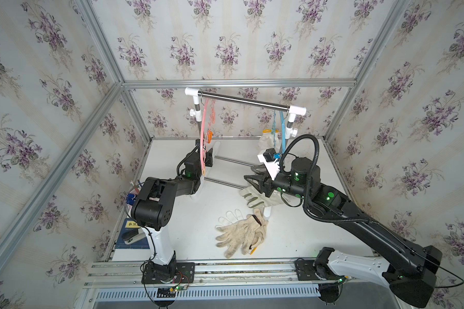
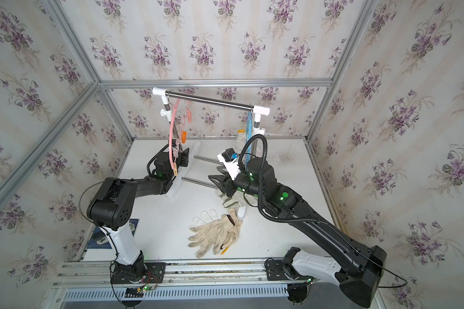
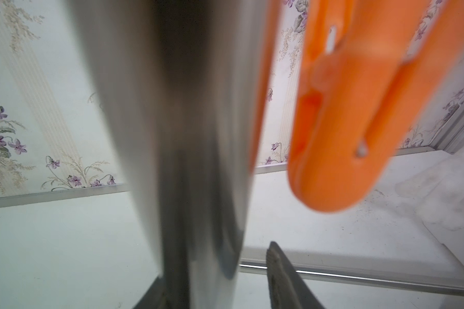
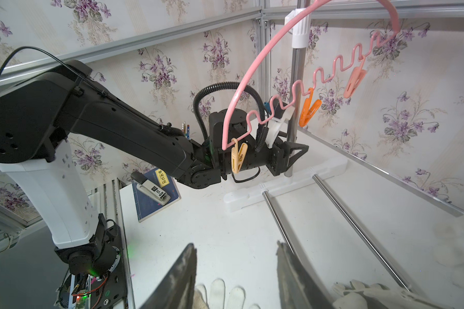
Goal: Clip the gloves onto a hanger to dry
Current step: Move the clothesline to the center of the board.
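Right gripper (image 4: 234, 244) gapes empty above the gloves (image 4: 217, 291). Left gripper (image 4: 295, 153) stands with jaws parted astride a steel post (image 3: 198, 133), a gap showing on one side.

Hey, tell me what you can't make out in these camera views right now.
- Left gripper: whether its jaws grip the steel rack pole; left wrist view blurred, pink wavy hanger blocks both top views.
- Off-white canvas glove with green finger patches: mostly under the right arm in both top views.
- Dirty cream knit glove pile: overlapping, count unclear.
- Pale glove by the blue hanger: whether clipped, too small in top views.
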Tool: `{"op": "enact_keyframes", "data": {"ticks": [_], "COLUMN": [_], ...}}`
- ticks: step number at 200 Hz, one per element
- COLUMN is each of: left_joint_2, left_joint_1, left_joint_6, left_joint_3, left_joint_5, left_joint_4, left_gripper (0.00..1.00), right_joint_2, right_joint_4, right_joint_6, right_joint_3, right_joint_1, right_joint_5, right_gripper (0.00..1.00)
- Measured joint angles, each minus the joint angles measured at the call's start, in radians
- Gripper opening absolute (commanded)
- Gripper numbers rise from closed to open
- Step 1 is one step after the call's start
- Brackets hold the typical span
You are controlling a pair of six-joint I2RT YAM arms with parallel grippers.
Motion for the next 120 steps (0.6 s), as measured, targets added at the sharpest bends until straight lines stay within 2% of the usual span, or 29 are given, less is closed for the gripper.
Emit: {"op": "enact_keyframes", "data": {"ticks": [22,47,64,77,120], "left_joint_2": [-0.001,-0.013,-0.028,-0.044,-0.118], "left_joint_1": [0.003,0.002,0.0,-0.002,-0.039], "left_joint_6": [-0.016,-0.031,-0.026,0.006,0.005], "left_joint_3": [-0.008,-0.021,-0.036,-0.05,-0.107], "left_joint_5": [-0.013,-0.016,-0.016,-0.021,-0.089], "left_joint_4": [0.01,0.011,0.006,-0.003,-0.048], "left_gripper": [0.3,0.29,0.22,0.21,0.17], "right_joint_2": [0.002,0.002,0.002,0.001,-0.009], "right_joint_4": [0.0,-0.001,-0.001,-0.002,0.001], "right_joint_6": [-0.001,-0.002,-0.002,-0.002,0.0], "right_joint_3": [0.006,0.006,0.002,0.0,-0.017], "right_joint_1": [0.0,0.0,0.0,0.0,0.0], "right_joint_5": [0.0,0.0,0.0,0.0,0.025], "right_gripper": [0.49,0.49,0.49,0.5,0.5]}}
